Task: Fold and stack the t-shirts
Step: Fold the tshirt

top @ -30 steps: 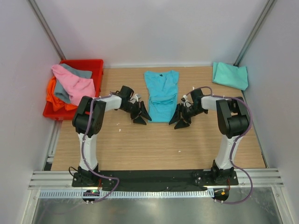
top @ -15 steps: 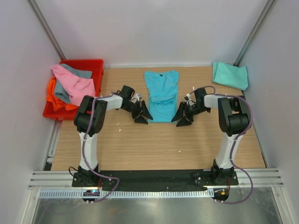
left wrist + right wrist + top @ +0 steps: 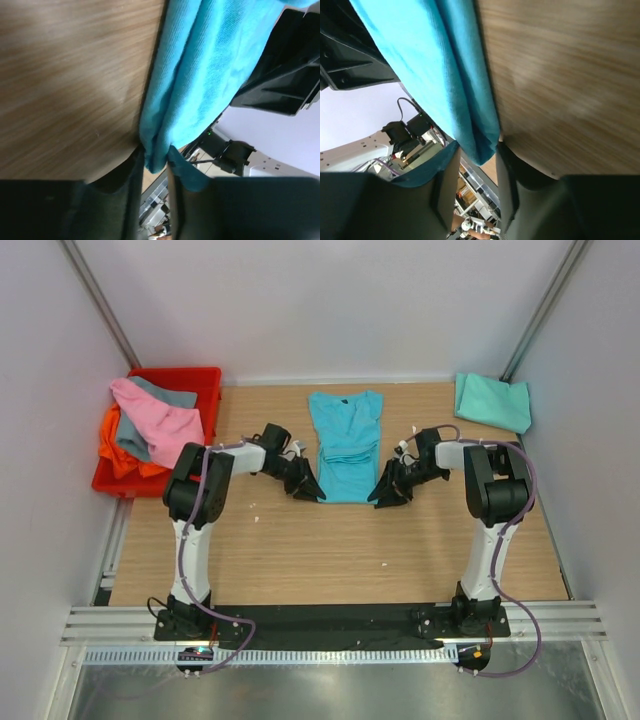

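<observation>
Pinching the bright turquoise-blue cloth t-shirt (image 3: 345,435) by its near corners: left end effector (image 3: 308,488) at 7 o'clock, right end effector (image 3: 386,492) at 5; wooden surface (image 3: 330,550) spreads toward 6.

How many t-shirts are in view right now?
5: turquoise shirt in the middle, mint shirt folded at the far right, pink, grey and orange heaped on the red crate. More may hide underneath.
</observation>
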Available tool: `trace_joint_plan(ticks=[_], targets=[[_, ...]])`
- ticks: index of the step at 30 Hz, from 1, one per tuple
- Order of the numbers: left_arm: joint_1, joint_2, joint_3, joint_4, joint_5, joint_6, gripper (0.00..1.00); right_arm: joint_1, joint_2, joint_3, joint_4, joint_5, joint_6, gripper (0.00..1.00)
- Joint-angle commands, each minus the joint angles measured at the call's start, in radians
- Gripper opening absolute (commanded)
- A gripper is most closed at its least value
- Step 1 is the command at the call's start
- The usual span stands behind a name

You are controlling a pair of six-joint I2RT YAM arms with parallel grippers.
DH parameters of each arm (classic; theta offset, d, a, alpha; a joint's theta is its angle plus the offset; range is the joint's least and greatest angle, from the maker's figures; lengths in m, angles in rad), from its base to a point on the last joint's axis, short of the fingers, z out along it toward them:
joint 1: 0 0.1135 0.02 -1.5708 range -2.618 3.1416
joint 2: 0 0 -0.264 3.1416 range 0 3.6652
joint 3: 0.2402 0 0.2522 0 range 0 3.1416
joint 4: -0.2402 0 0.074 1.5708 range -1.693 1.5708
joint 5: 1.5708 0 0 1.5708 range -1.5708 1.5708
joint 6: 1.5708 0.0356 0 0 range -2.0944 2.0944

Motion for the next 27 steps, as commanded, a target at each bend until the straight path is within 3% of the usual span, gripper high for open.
trace_joint_plan(ticks=[1, 2, 3, 5, 10, 15, 27], targets=[[-0.005, 0.023, 0.009, 0.028, -0.029, 0.006, 0.22, -0.001, 0.018, 0.003, 0.067, 0.091, -0.017, 0.39], [-0.006, 0.022, 0.008, 0.032, -0.029, 0.005, 0.17, -0.003, 0.018, 0.001, 0.077, 0.085, -0.008, 0.32], [-0.005, 0.019, 0.003, 0.040, -0.028, 0.005, 0.05, -0.002, 0.011, 0.000, 0.082, 0.085, -0.005, 0.29], [-0.005, -0.008, -0.006, 0.048, -0.029, 0.005, 0.00, -0.008, -0.005, 0.000, 0.090, 0.086, -0.006, 0.23], [-0.005, -0.093, -0.025, 0.083, -0.017, -0.001, 0.00, -0.020, -0.100, -0.023, 0.091, 0.105, -0.023, 0.18], [-0.009, -0.208, -0.032, 0.095, -0.011, 0.014, 0.00, -0.025, -0.233, -0.058, 0.093, 0.106, -0.023, 0.02], [-0.037, -0.472, -0.110, 0.098, -0.044, 0.043, 0.00, -0.025, -0.557, -0.094, 0.061, 0.116, -0.009, 0.01]])
